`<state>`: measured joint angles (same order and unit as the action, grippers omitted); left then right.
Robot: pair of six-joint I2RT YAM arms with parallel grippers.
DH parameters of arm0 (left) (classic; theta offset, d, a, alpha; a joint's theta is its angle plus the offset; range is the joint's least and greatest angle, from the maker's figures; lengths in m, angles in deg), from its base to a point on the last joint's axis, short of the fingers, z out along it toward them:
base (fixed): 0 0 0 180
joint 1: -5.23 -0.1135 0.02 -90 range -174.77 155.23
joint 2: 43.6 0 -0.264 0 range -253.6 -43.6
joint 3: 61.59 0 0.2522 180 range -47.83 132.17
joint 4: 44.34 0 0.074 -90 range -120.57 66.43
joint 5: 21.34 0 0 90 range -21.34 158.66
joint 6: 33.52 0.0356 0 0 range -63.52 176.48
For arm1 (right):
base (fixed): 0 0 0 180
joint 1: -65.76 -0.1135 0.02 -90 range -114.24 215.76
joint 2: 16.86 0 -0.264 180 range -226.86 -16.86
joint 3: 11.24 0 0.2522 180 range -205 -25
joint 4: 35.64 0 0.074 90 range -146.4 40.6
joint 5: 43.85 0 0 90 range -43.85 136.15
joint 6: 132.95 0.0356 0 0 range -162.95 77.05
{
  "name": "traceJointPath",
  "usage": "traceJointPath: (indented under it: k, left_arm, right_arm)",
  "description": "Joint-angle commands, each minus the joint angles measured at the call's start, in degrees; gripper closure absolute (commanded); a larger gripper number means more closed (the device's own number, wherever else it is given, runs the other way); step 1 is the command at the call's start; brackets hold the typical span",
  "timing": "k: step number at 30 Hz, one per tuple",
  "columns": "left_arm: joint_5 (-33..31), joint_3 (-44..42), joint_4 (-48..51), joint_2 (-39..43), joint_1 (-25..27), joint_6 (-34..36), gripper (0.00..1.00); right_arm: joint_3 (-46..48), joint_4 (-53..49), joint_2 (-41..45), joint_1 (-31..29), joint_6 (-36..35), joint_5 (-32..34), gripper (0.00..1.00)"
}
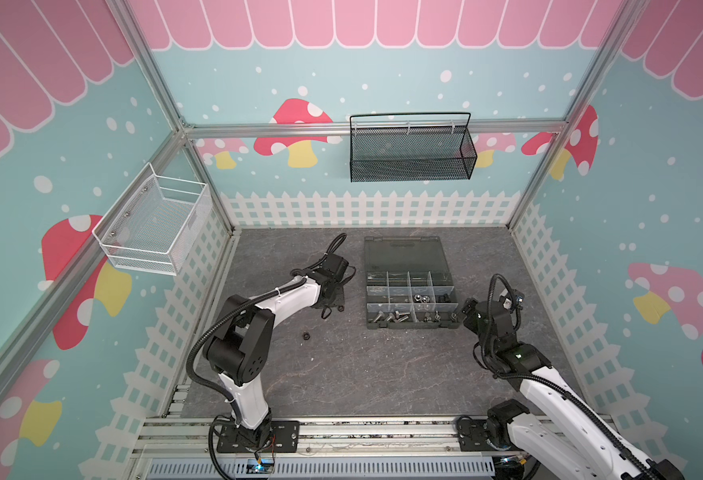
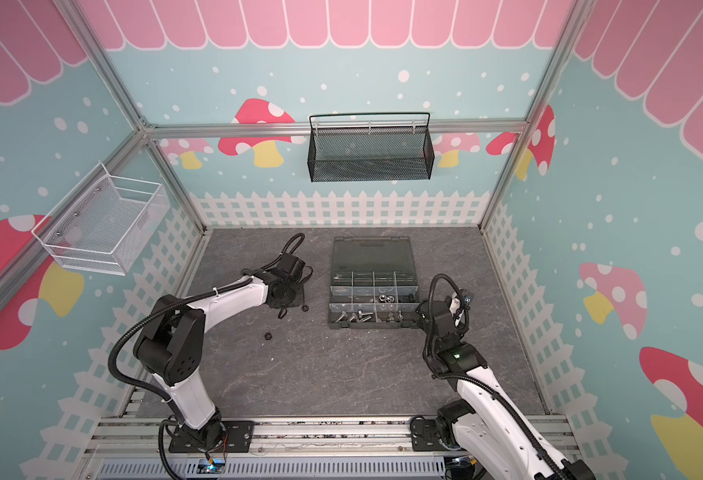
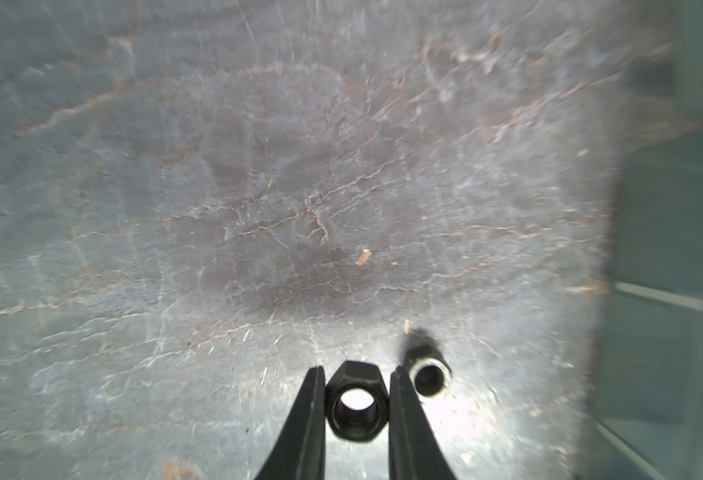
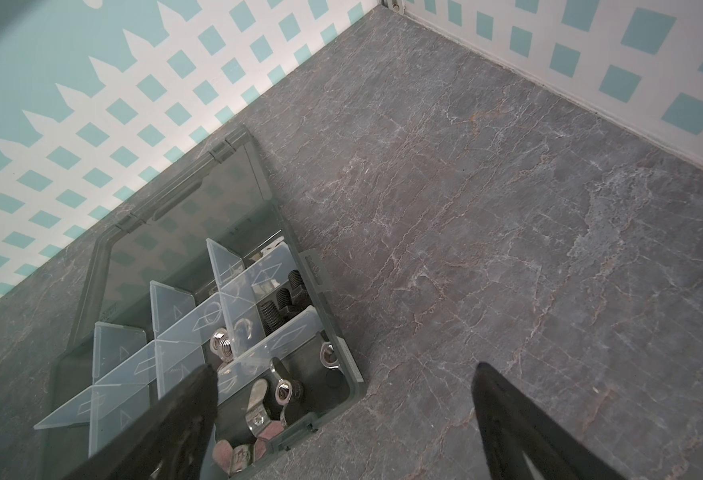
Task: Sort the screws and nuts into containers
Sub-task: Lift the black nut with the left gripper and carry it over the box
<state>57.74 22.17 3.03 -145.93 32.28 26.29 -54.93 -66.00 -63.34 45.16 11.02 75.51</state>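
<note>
A grey marbled desk (image 1: 383,374) carries an open organizer box (image 1: 408,326). Its containers (image 1: 398,294) lie near the left fingers (image 3: 308,415) and just beside the right fingers (image 4: 507,415), which are spread wide and empty. The left fingers are clamped on a black nut (image 3: 354,374), seemingly across opposite flats. It is judged light, rigid and slippery. A blurred dark piece (image 3: 426,374) lies just beside them.

One open box (image 1: 403,253). Three black nuts (image 1: 306,335) are left of it, and at least three silver screws (image 1: 390,317) are inside it. Two baskets hang beyond it: one black basket (image 1: 412,153), one white basket (image 1: 154,232).
</note>
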Motion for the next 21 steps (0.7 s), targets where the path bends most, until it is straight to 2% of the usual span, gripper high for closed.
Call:
traceJointPath:
  k: [1, 11, 21]
  left_arm:
    - [-1.2, -0.3, 0.0, 3.2, 1.0, -0.2, 0.87]
    - [0.1, 2.5, -3.0, 6.0, 5.8, -0.3, 0.87]
    - [4.1, 10.5, -7.6, 0.5, 10.9, -0.3, 0.87]
  right_arm:
    - [-2.4, 0.2, -1.3, 0.3, -3.0, -0.2, 0.03]
    - [-5.3, 0.4, -6.8, 0.3, -10.0, -0.6, 0.03]
    - [-8.8, -0.8, -14.8, 0.4, -11.9, -3.0, 0.03]
